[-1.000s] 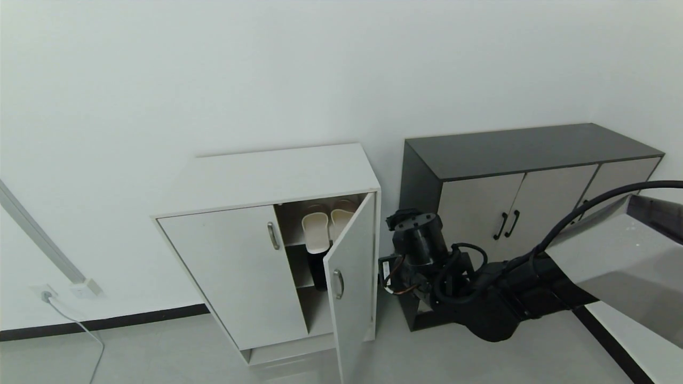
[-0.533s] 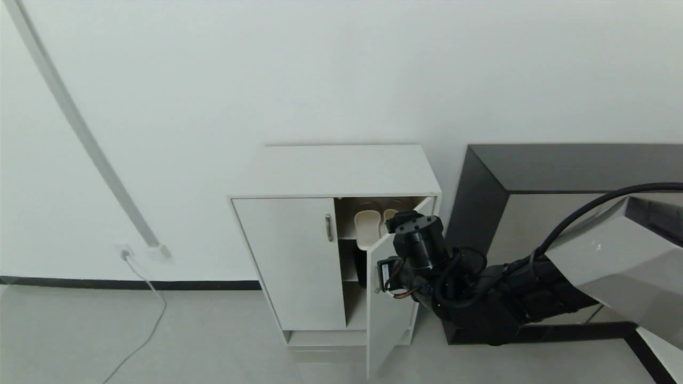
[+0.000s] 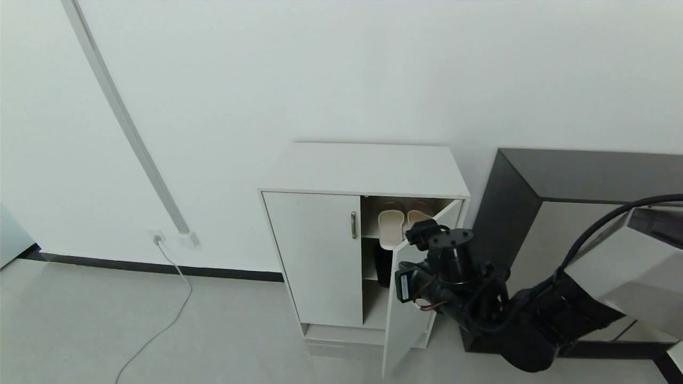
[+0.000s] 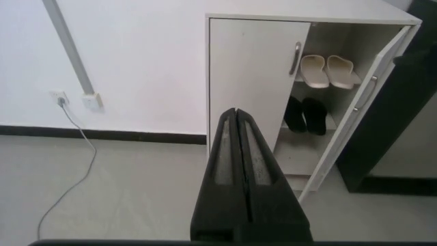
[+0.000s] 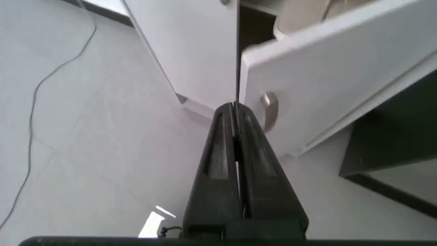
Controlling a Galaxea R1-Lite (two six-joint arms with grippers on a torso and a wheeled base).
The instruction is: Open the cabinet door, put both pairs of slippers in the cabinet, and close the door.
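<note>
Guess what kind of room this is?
Probably a plain indoor room set up like a home entryway: a white cabinet holding beige slippers and black slippers, a dark sideboard beside it, and a wall socket above a tiled floor.

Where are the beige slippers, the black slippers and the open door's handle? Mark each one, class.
beige slippers (image 4: 315, 70): left wrist view, middle of one slipper.
black slippers (image 4: 295, 115): left wrist view, middle of one slipper.
door handle (image 5: 270, 113): right wrist view, middle of the handle.
</note>
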